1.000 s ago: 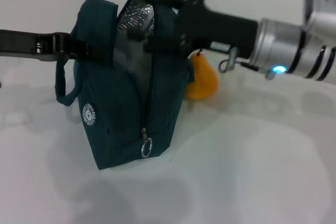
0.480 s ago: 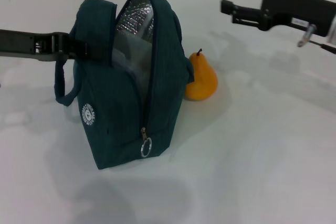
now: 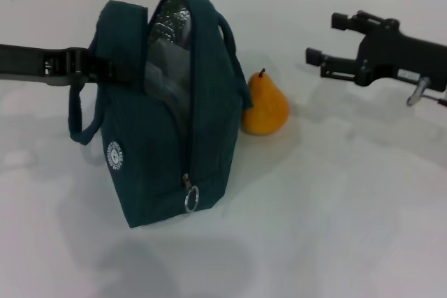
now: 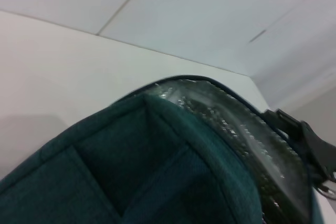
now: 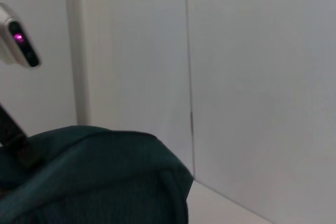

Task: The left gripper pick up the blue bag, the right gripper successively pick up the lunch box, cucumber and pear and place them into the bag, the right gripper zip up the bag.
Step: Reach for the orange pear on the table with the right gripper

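The blue bag (image 3: pixel 167 116) stands upright at the table's middle left, its mouth open and its silver foil lining (image 3: pixel 171 22) showing. My left gripper (image 3: pixel 98 66) comes in from the left and is shut on the bag's upper left side. The pear (image 3: pixel 265 106) stands on the table, touching the bag's right side. My right gripper (image 3: pixel 325 38) is open and empty, above the table to the right of the pear and apart from it. The lunch box and cucumber are out of sight. The bag's top also shows in the left wrist view (image 4: pixel 157 150) and in the right wrist view (image 5: pixel 94 182).
The zip-pull ring (image 3: pixel 191 199) hangs low on the bag's front. A loop handle (image 3: pixel 80 113) droops at the bag's left. The white table (image 3: pixel 335 207) runs bare to the front and right. A white wall stands behind.
My right gripper has pulled out of the bag's mouth, moved right, and come lower, open and empty. The bag has shifted slightly left.
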You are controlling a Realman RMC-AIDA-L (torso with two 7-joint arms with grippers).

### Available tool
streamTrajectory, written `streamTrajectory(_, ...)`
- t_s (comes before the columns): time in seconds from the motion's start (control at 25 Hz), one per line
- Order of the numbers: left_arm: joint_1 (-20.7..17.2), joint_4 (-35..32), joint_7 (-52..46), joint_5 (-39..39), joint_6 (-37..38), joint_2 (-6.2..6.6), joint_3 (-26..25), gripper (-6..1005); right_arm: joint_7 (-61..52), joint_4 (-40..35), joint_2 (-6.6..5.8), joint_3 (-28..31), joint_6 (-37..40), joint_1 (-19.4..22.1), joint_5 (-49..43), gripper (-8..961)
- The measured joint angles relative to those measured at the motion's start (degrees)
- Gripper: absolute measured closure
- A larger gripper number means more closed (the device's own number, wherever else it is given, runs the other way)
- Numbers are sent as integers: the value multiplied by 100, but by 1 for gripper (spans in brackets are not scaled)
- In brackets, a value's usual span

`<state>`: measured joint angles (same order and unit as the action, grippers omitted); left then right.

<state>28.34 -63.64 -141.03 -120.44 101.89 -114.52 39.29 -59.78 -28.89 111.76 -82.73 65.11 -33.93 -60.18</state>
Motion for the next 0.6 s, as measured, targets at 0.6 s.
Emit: streamTrajectory(0.6, -173, 467, 167, -32, -558, 202, 0, 962, 595, 228, 428, -50, -302, -104, -150, 136)
